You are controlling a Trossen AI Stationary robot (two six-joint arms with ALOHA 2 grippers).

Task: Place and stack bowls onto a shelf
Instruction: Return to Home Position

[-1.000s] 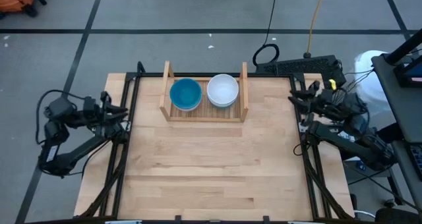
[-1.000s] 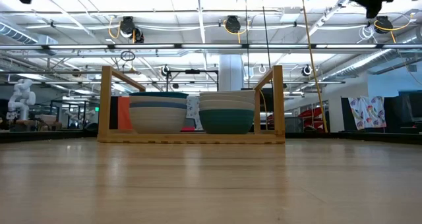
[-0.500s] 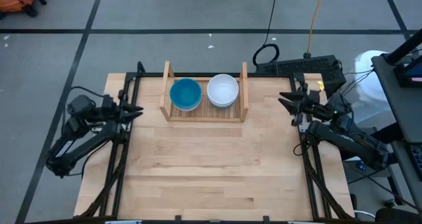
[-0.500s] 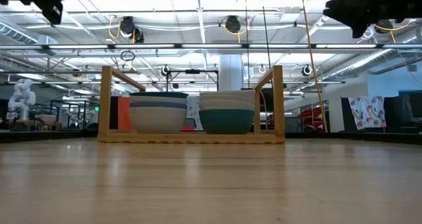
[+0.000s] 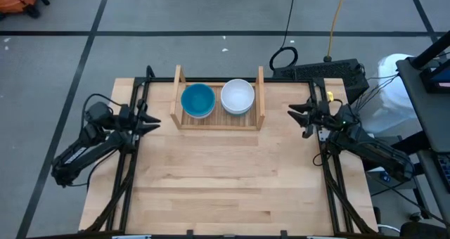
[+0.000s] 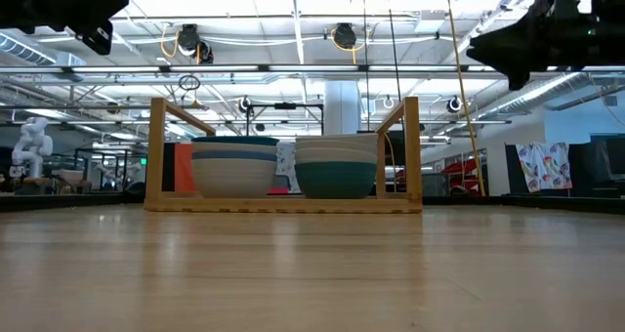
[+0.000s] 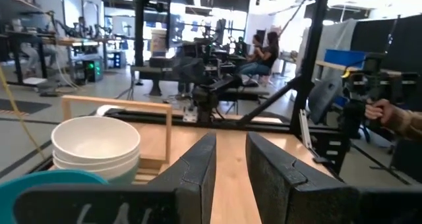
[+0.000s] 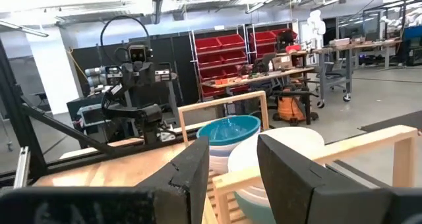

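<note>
Shelf point(image 5: 218, 122) sits at the far edge of the tabletop point(image 5: 225, 183), upper centre of the high view, its back rail close to the table's rim. Two side boards stand upright with two stacks of bowls between them. The blue-topped stack point(image 5: 197, 100) is by the left board and the white-topped stack point(image 5: 238, 96) by the right, the two stacks just beside each other. In the low view the blue-rimmed stack point(image 6: 234, 164) has a white bowl at the bottom, and the white stack point(image 6: 335, 151) rests on a dark green bowl point(image 6: 335, 182). Both stacks stay below the tops of the uprights. Left gripper point(image 5: 152, 117) hangs over the table's left edge, mid-left of frame, level with the shelf's front and near its left board, with a strip of bare wood between them. Its fingers are spread and grip nothing. Its wrist view shows light wood through the gap of the left gripper point(image 7: 231, 140). Right gripper point(image 5: 295, 117) hangs at the right edge, mid-right of frame, with a somewhat wider strip of wood to the right board. Its fingers are likewise parted and hold nothing, with the shelf seen past the right gripper point(image 8: 232, 141). Both arms show high in the low view's upper corners, well above the shelf. Broad bare planking runs from the shelf's front to the near edge.
</note>
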